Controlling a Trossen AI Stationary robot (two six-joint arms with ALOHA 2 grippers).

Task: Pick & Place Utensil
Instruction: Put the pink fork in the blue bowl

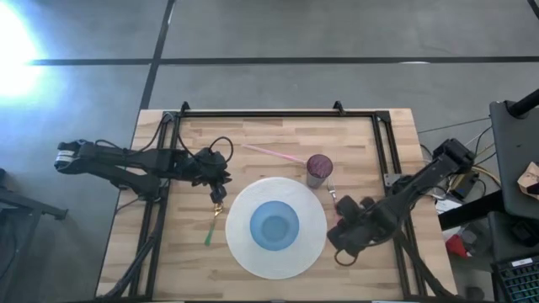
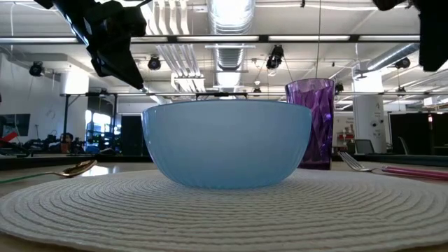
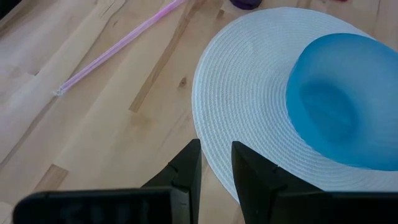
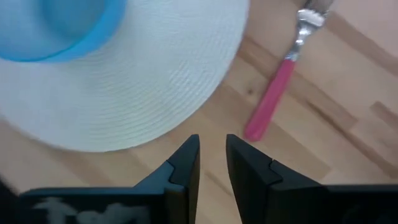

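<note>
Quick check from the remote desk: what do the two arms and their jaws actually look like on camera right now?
Both arms are dark, near black, built of jointed segments with black cables looping along them. The left arm has a pale band near its outer end. The left gripper and right gripper each end in two flat, dark, wedge-shaped jaws tapering to angled tips, mounted on a blocky black body.

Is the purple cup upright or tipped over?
Upright. The purple cup stands straight on its base in the low view, and the high view shows its round mouth from above.

An industrial lab or workshop hall: exposed ceiling ducts [image 2: 231, 21] and strip lights hang over an open floor of grey concrete slabs [image 1: 278, 34], with a framed wooden tabletop [image 1: 278, 135] and cabled equipment [image 1: 514, 143] alongside.
</note>
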